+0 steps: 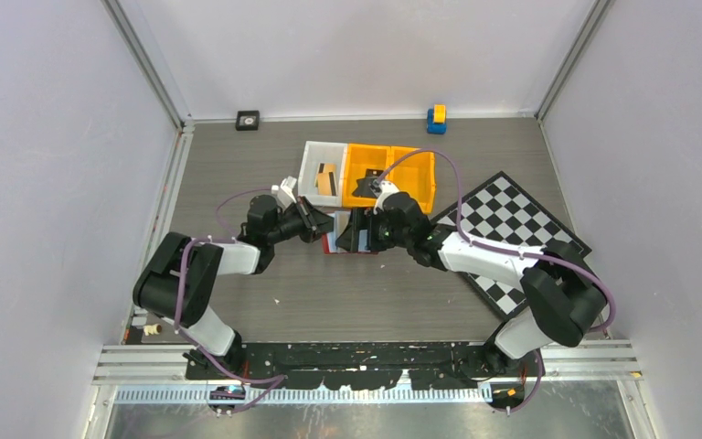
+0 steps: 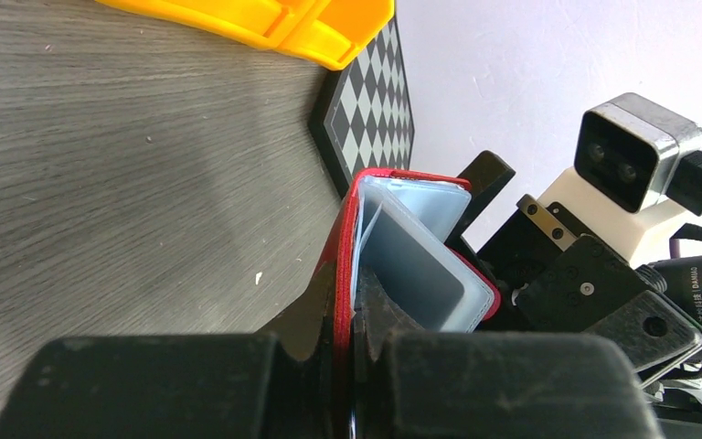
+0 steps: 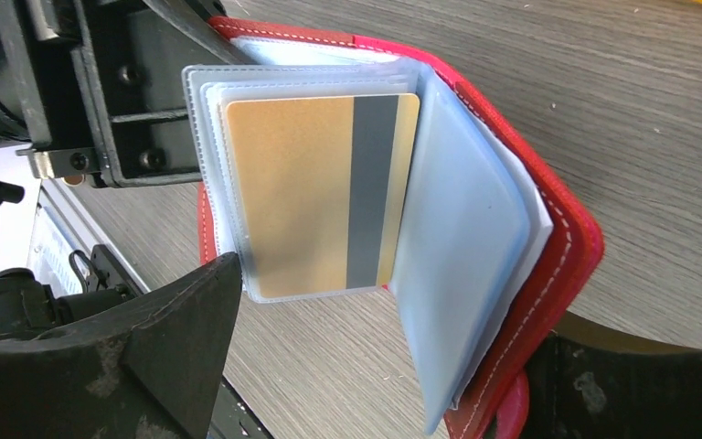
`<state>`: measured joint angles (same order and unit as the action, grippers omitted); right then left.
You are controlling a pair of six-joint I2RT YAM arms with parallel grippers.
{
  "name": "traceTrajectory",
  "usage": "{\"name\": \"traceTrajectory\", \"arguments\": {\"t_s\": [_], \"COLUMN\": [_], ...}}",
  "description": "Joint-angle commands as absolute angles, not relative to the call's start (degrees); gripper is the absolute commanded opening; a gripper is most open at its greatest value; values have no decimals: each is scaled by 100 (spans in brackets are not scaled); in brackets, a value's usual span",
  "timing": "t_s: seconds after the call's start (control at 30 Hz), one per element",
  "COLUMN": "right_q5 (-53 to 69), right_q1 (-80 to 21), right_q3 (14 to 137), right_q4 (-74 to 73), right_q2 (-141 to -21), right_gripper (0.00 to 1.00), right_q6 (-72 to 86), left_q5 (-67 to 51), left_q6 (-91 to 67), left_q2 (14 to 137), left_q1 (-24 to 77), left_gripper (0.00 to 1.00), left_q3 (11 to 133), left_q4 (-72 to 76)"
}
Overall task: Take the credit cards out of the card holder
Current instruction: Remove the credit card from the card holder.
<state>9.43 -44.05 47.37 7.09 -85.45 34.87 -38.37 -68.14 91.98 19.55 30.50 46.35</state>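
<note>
Red holder [image 3: 569, 240] open, one card [image 3: 294, 197] showing in its sleeves.
I see the holder held up in the left gripper over the table's middle, its red stitched covers spread like a book and the pale bluish clear sleeves fanned out between them. The front sleeve holds a tan-gold card with a grey stripe down one side, fully seated in its pocket. In the overhead view, another tan card [image 1: 326, 177] with a dark stripe lies in the white bin [image 1: 310, 166].
</note>
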Motion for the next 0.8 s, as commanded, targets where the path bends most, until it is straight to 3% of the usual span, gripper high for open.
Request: {"name": "traceTrajectory", "arguments": {"t_s": [0.0, 0.17, 0.27, 0.4, 0.6, 0.77], "right_q5": [707, 508, 280, 141, 18, -230], "right_q1": [-4481, -4500, -4493, -4496, -4475, -4394], "right_q3": [5004, 5063, 5038, 4898, 4694, 4691], "right_q4": [812, 683, 600, 715, 824, 709], "right_q2": [-8659, -8733, -8637, -8344, -8013, -8017], "right_gripper": [88, 82, 67, 58, 33, 29], "right_q6": [3476, 3461, 3454, 3480, 3485, 3533], "left_q5": [-3774, -3710, -3685, -3805, -3943, -3989], "left_q6": [-6629, -6538, -6469, -6593, -6922, -7027], "left_q2": [8844, 8725, 8668, 8758, 9052, 9072], "left_q1": [1986, 1986, 1986, 1986, 1971, 1912], "left_gripper": [0, 0, 0, 0, 0, 0], "left_q3": [3060, 3062, 3070, 3077, 3044, 3006], "left_q4": [4643, 4477, 4363, 4590, 5144, 5316]}}
